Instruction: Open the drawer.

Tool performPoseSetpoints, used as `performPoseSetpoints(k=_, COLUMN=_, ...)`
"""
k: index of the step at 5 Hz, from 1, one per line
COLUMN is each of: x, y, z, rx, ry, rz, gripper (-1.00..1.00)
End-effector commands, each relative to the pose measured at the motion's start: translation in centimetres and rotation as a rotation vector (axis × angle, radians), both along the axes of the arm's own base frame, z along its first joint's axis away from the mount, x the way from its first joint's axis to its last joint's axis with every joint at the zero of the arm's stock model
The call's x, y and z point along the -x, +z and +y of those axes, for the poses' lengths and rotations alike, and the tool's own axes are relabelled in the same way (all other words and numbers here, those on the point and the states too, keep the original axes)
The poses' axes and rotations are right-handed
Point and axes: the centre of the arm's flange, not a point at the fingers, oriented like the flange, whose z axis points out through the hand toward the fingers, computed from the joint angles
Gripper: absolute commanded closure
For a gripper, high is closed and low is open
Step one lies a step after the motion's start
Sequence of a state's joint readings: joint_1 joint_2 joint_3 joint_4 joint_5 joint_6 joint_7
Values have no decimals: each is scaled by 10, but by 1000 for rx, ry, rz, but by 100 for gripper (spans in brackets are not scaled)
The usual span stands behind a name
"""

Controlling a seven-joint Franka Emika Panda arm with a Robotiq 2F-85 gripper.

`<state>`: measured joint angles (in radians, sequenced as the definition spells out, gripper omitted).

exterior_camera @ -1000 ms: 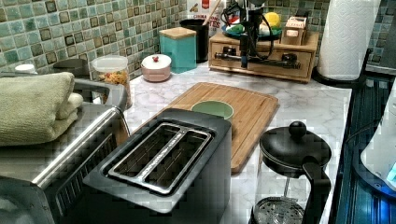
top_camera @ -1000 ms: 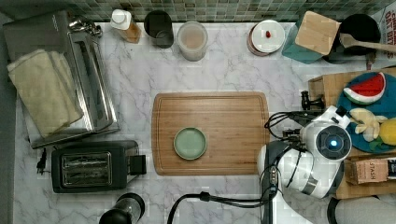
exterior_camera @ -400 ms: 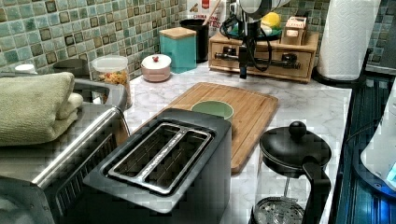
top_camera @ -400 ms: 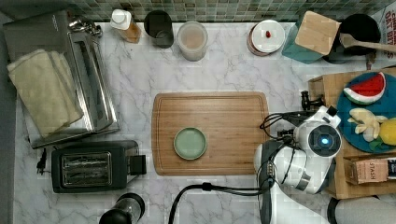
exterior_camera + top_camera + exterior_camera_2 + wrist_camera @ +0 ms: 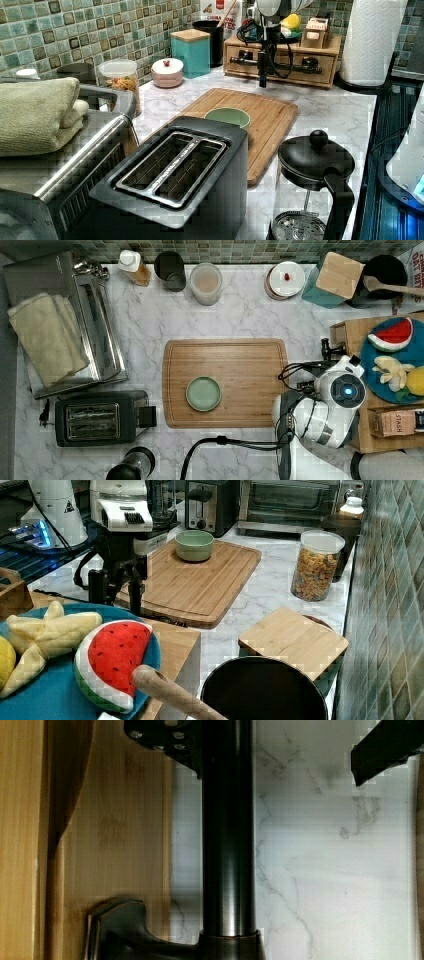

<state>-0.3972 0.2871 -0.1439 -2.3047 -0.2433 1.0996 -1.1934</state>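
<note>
Left view puts the drawer (image 5: 325,70) at the far end of the table (image 5: 240,315), in a low bamboo unit against the wall, its front facing the cutting board (image 5: 240,370). It has not begun to slide out. On the unit's top sit a blue plate (image 5: 50,695) of soft toy fruit, a watermelon slice (image 5: 112,655) among them, and a tea box (image 5: 395,422). The Panda arm (image 5: 320,420) reaches over that front with its gripper (image 5: 116,596) pointing down. In the wrist view the black bar handle (image 5: 227,845) runs between the fingers (image 5: 385,750). They are apart and not clamped, and the bar lies much nearer one of them than the other.

My biggest worry is the unit itself. It looks free-standing, so a pull could drag the whole box across the slick stone instead of sliding the drawer, and the plate could shift. Next, the off-centre bar may be nudged sideways as the fingers close, or caught only by their tips. On a smooth round bar, that grip could slip off during the pull. The arm's cables also hang close to the handle and might snag.

Pale veined marble makes up the table. A green-grey mosaic tile wall (image 5: 75,30) runs behind it, with a toaster oven (image 5: 95,340) and a black toaster (image 5: 170,175) at the opposite end. A small green bowl (image 5: 203,393) rests on the board, well apart from the drawer.
</note>
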Motion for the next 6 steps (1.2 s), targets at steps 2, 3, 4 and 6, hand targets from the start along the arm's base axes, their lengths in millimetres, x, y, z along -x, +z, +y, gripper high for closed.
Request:
performPoseSetpoints(k=2, x=-15, y=6, z=193, rx=-140, ry=129, rz=36, gripper=-100)
performPoseSetpoints(k=3, x=-2, y=17, z=251, rx=-144, ry=113, rz=77, gripper=-100)
performPoseSetpoints(k=4, x=2, y=10, z=283, rx=-145, ry=166, rz=76, gripper=-100)
performPoseSetpoints(k=6, x=7, y=11, z=302, rx=-142, ry=170, rz=47, gripper=-100)
